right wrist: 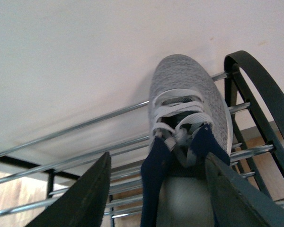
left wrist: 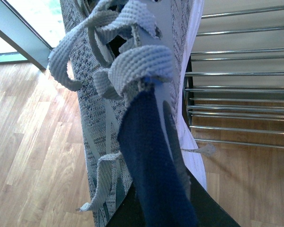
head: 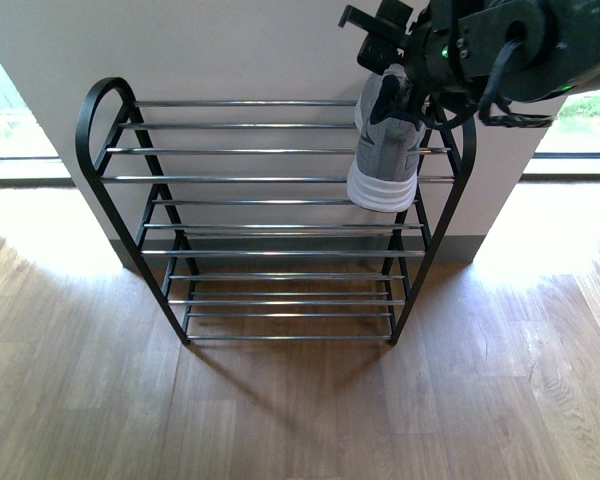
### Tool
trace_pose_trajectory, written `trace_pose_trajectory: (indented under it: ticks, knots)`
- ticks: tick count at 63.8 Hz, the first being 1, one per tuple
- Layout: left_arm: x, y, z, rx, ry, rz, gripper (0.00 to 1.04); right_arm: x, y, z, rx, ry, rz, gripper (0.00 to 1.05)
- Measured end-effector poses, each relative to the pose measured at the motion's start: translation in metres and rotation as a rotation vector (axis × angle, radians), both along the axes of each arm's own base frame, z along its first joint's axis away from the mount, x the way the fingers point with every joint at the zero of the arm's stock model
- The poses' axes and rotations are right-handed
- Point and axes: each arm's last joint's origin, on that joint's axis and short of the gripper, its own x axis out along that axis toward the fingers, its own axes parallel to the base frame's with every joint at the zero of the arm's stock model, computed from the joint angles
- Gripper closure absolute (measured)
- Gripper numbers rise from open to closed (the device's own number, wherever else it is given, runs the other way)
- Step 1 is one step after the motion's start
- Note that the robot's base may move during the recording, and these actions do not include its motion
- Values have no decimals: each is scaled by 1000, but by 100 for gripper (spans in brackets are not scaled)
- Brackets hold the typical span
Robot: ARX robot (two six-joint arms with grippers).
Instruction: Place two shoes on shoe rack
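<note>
The right gripper (right wrist: 157, 163) straddles the grey sneaker (head: 385, 150) at its heel, on the shoe rack (head: 110, 130) top tier toward 1 o'clock. It is opening, releasing the shoe. Its long axis runs 6 to 12, toe wallward. The left gripper (left wrist: 170, 215) looks clenched on the 2nd sneaker (left wrist: 99, 118) by its tongue.

Two sneakers: one sneaker (head: 385, 150) at the rack (head: 98, 120), and a second sneaker (left wrist: 99, 123) filling the left wrist view. One rack, with two rounded top corners and four silver bars (head: 240, 126) on its top shelf; the lower shelves' bars crowd together and cannot be counted surely. One arm (head: 520, 40) shows in the front view. The right end effector (right wrist: 156, 161) shows two fingers (right wrist: 85, 198). Two windows (head: 0, 110) flank the wall.
</note>
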Motion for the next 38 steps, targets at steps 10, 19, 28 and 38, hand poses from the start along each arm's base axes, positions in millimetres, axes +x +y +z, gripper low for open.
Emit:
trace_pose_trajectory:
  ticks: [10, 19, 28, 38]
  knots:
    - [0, 0, 0, 0, 0, 0, 102, -46, -14, 33, 36, -26, 122, 20]
    - [0, 0, 0, 0, 0, 0, 102, -107, -38, 64, 77, -39, 256, 9]
    - [0, 0, 0, 0, 0, 0, 102, -161, -66, 80, 96, -34, 340, 9]
    - [0, 0, 0, 0, 0, 0, 102, -221, -101, 88, 93, -38, 384, 9]
